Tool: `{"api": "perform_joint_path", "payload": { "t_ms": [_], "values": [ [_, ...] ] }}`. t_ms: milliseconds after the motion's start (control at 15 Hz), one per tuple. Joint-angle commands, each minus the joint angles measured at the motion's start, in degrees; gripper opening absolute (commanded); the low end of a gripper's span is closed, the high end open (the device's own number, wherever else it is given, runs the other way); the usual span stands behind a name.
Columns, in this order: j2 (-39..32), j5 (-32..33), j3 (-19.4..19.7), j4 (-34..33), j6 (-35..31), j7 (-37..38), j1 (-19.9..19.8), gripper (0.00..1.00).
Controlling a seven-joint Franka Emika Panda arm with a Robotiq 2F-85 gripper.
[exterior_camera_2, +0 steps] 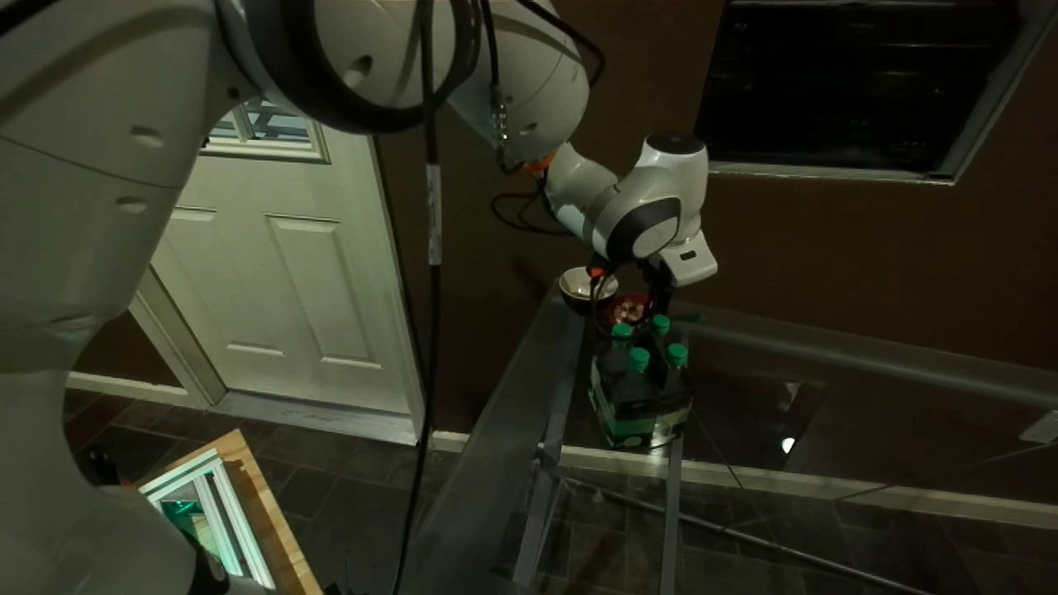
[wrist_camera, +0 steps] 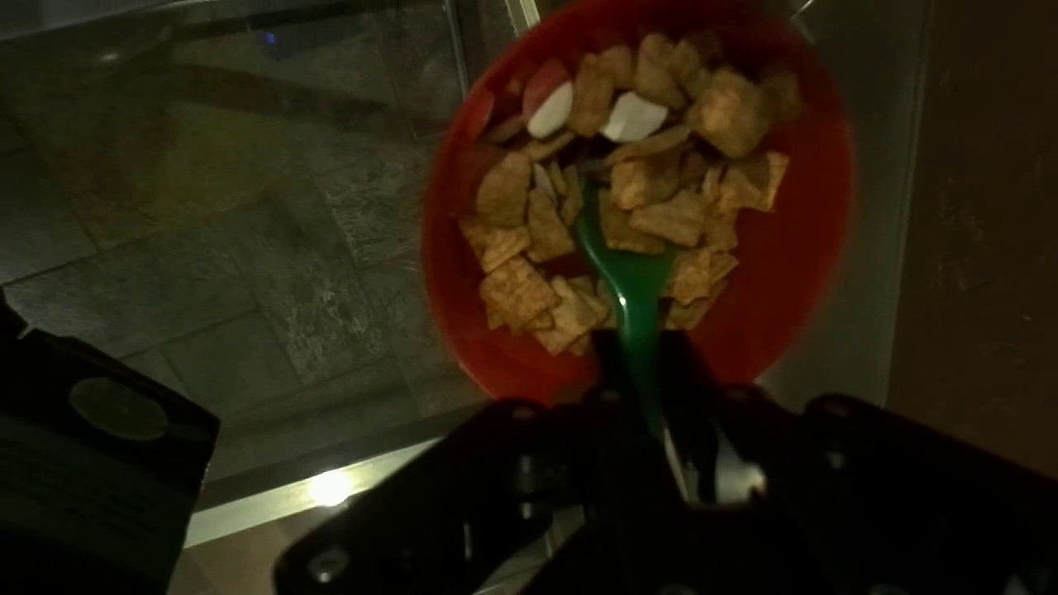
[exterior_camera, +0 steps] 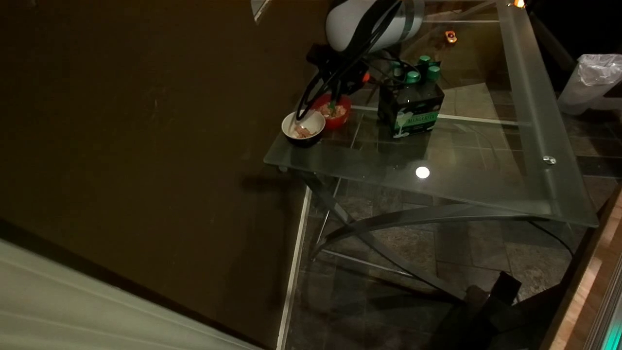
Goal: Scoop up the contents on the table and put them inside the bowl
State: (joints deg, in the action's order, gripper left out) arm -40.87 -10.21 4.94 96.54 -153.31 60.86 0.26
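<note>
The glass-topped table stands against a brown wall. The white bowl sits at its corner with a few light brown pieces inside; it also shows in an exterior view. A red bowl stands beside it, holding many brown cereal-like squares and a few pale pieces. My gripper is shut on the handle of a green scooping utensil. The utensil's head reaches down among the pieces in the red bowl, its tip partly hidden by them. The gripper is over the red bowl's near rim.
A dark green bottle pack with green caps stands near the red bowl, also in an exterior view and at the wrist view's left edge. A small orange object lies farther along the table. The wall rises beside the bowls.
</note>
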Motion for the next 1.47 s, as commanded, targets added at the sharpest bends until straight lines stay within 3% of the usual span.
{"api": "perform_joint_path", "payload": {
  "t_ms": [0, 800, 1400],
  "values": [
    [1.6, -3.0, -1.5, -0.3, 3.1, -3.4, -1.8, 0.04],
    [5.6, -5.6, -1.8, 1.3, 5.2, -7.6, -3.6, 0.04],
    [10.1, -5.9, -2.6, 5.3, 4.8, -10.5, -2.8, 0.04]
  ]
}}
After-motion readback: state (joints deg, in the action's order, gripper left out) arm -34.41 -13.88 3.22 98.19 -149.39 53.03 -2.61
